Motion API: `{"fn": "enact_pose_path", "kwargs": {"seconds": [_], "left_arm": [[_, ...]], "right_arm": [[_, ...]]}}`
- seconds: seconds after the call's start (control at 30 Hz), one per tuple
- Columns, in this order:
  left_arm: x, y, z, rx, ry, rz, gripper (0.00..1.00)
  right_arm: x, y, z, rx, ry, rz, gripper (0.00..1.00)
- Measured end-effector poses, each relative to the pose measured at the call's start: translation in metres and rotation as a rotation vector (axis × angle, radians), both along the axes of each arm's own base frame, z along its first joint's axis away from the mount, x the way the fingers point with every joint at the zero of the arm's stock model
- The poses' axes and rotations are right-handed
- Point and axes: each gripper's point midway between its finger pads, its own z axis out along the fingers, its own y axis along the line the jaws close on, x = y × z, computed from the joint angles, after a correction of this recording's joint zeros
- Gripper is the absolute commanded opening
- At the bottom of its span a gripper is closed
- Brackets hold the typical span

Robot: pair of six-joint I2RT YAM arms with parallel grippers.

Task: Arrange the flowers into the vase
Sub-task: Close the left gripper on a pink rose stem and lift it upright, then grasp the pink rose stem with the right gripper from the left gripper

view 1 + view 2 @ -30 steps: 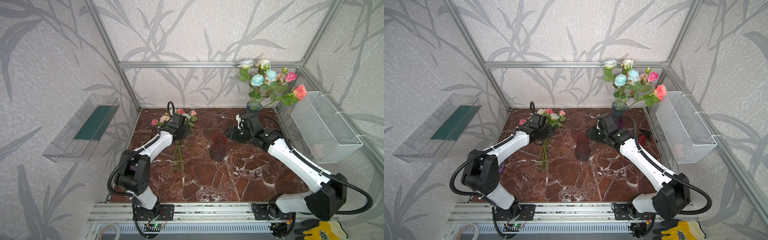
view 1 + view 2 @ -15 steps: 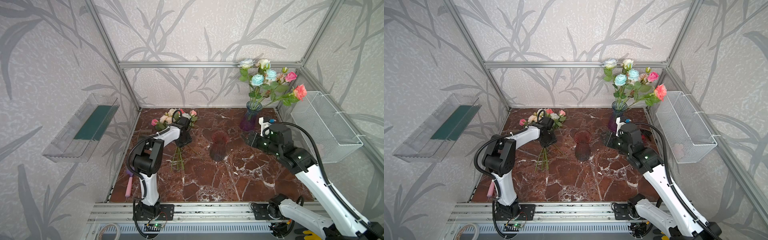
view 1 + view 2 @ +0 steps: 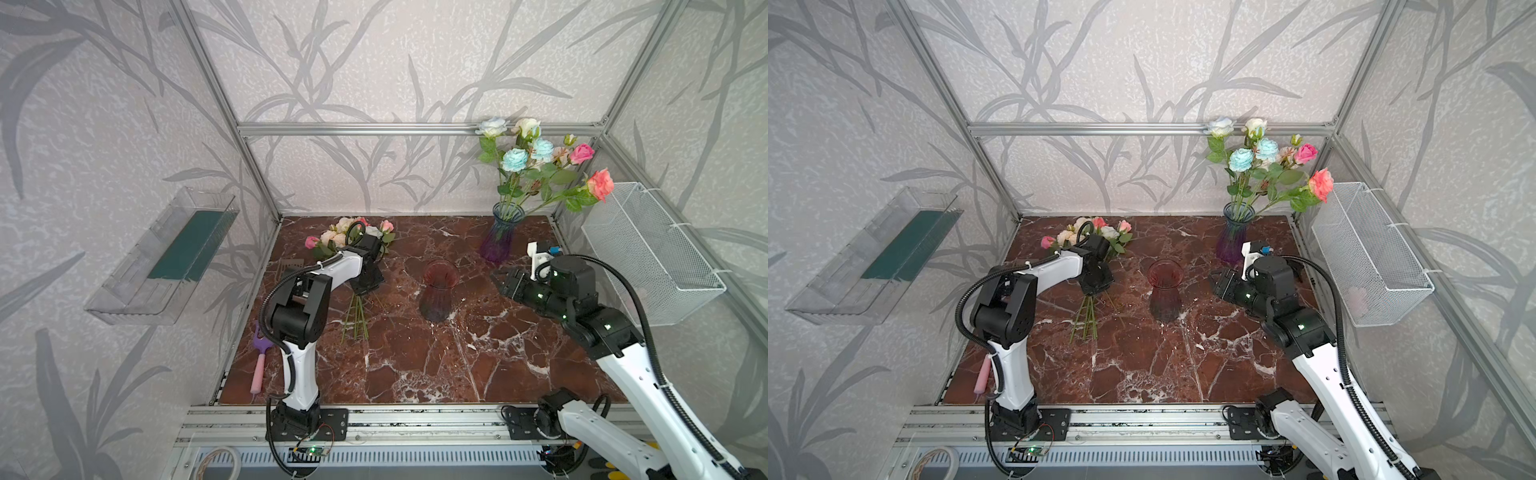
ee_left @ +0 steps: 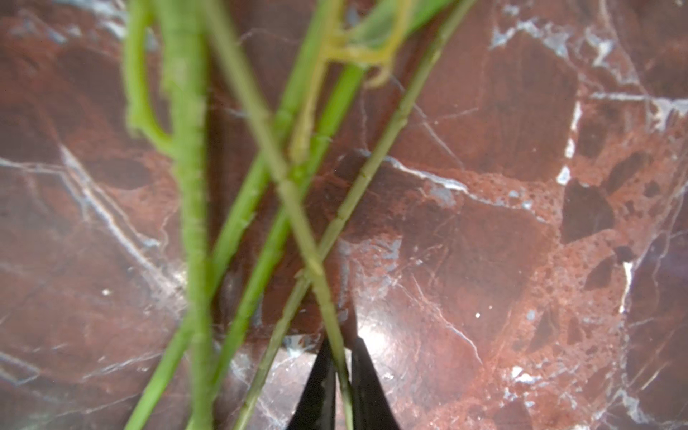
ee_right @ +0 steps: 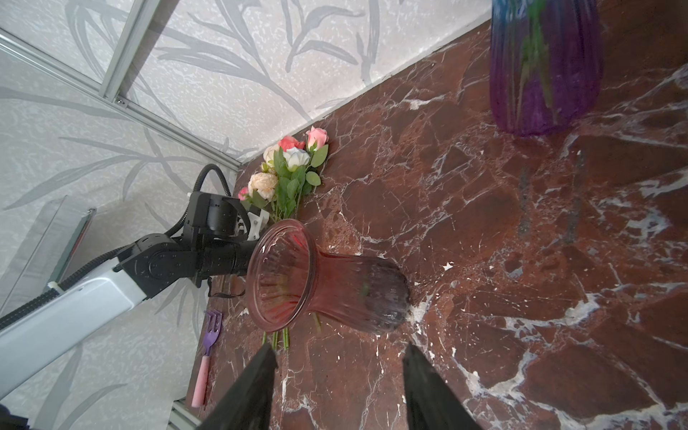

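A bunch of flowers lies at the back left of the marble table, heads pink, cream and white, green stems pointing to the front. My left gripper is down on the stems. In the left wrist view it is shut on one thin green stem, with several other stems lying beside it. An empty pink glass vase stands mid-table. A purple vase at the back right holds several flowers. My right gripper is open, facing the pink vase and apart from it.
A white wire basket hangs on the right wall and a clear shelf on the left wall. A purple and pink fork lies by the table's left edge. Metal frame posts stand at the back corners.
My left gripper has shut on a stem of the lying bunch. The right arm has drawn back from the pink vase toward the right and front, its gripper still open.
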Motion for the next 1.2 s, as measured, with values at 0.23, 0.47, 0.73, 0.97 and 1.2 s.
{"fn": "enact_pose_path", "kwargs": {"seconds": [0.23,0.47,0.73,0.97,1.2], "left_arm": [[-0.001,0.002,0.018,0.004,-0.044,0.006,0.00],[-0.001,-0.003,0.080,-0.029,-0.195,-0.004,0.00],[-0.008,-0.015,0.172,-0.097,-0.473,-0.105,0.00],[-0.030,-0.070,0.258,-0.188,-0.753,-0.417,0.00],[-0.097,-0.118,0.314,-0.296,-1.009,-0.762,0.00]], "right_arm": [[-0.003,0.007,0.003,0.027,0.001,0.041,0.55],[-0.006,0.010,0.011,0.044,-0.008,0.056,0.55],[-0.005,0.016,0.029,0.077,-0.027,0.079,0.53],[0.011,0.071,0.063,0.019,-0.096,0.249,0.56],[0.032,0.125,0.107,-0.036,-0.231,0.374,0.56]]}}
